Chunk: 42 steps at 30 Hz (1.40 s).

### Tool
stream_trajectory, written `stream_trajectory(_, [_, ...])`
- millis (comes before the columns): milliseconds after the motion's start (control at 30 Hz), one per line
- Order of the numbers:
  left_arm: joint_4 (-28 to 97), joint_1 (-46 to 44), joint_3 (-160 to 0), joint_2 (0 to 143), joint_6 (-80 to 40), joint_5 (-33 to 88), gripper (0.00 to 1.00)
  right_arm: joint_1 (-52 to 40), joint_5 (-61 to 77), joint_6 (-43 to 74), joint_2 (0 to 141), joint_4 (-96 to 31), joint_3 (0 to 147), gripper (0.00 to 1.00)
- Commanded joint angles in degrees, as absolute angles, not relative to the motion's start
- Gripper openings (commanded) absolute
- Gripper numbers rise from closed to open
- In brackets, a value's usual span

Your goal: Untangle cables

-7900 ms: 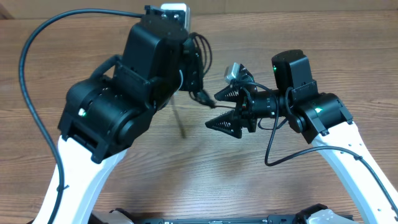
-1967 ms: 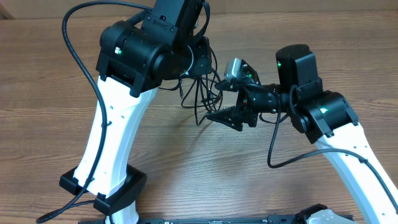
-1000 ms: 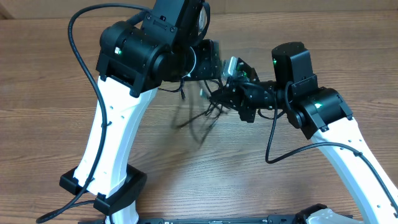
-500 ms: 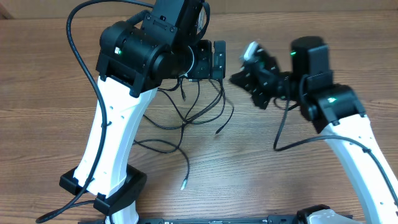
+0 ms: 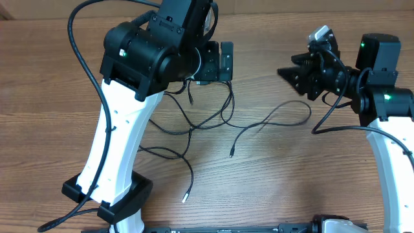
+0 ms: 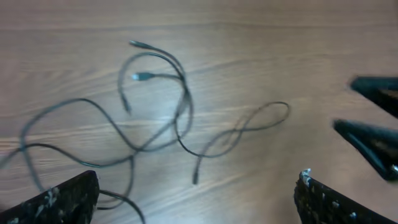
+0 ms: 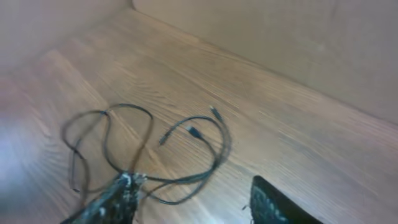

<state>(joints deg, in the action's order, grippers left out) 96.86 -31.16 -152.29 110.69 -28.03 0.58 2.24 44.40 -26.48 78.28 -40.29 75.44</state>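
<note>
Overhead view of a wooden table (image 5: 291,188) strewn with thin black cables (image 5: 194,126). Nearest the robot's base, shows one strand trailing to a small metal plug (image 5: 184,199) lying loose on the wood. Farther in, shows a knot of crossing loops at mid-table, with one cord (image 5: 272,123) reaching rightward in a long flat loop, one run of it leading back into the knot. Beyond that, shows the left gripper (image 5: 220,61) hanging above the knot, jaws spread fully wide, holding nothing. At the far right, shows the right gripper (image 5: 294,77) well clear of every strand, jaws partway apart, also empty. Likely trouble from here: closing on two crossed strands at once and so tightening the knot rather than loosening it; pulling one strand sideways and dragging the whole bundle along, with no second hold to pin it down; catching a plug inside a loop; missing so thin a strand lying flat, or scraping fingertips against the table.
</note>
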Motion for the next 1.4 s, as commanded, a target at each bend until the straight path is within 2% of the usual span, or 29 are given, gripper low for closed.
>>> stream_trajectory(0, [96.8,-31.4,-152.7,110.1,-26.7,-9.2,1.0,1.6,44.7,-21.7,77.1,-40.7,77.0,0.68])
stream_trajectory(67, [96.8,-31.4,-152.7,110.1,-23.5,-10.0,1.0,1.6,38.2,-16.7,77.1,-43.9,77.0,0.93])
stream_trajectory(200, [96.8,-31.4,-152.7,110.1,-19.2,-9.7,1.0,1.6,31.7,-13.4,77.1,-48.7,77.0,0.93])
stream_trajectory(300, [96.8,-31.4,-152.6,110.1,-20.3,-11.3,1.0,1.6,28.6,-5.8,77.1,-49.9,77.0,1.0])
stream_trajectory(533, [96.8,-31.4,-150.0,110.1,-22.7,-16.0,0.97,-0.7,23.6,9.5,77.2,-52.8,76.9,1.0])
stream_trajectory(733, [96.8,-31.6,-144.6,109.5,-26.5,-21.5,0.85,-9.6,11.2,19.9,77.2,-53.7,76.8,1.0])
stream_trajectory(800, [96.8,-31.6,-141.0,108.5,-28.6,-23.2,0.84,-12.4,8.2,22.9,77.2,-53.5,76.6,1.0])
stream_trajectory(1100, [95.7,-32.8,-121.2,99.3,-38.4,-32.4,0.85,-19.4,3.9,33.7,77.2,-49.1,71.6,1.0])
stream_trajectory(1367, [86.2,-33.4,-100.1,87.0,-42.8,-32.4,0.87,-21.0,2.8,43.1,77.2,-44.3,64.6,1.0])
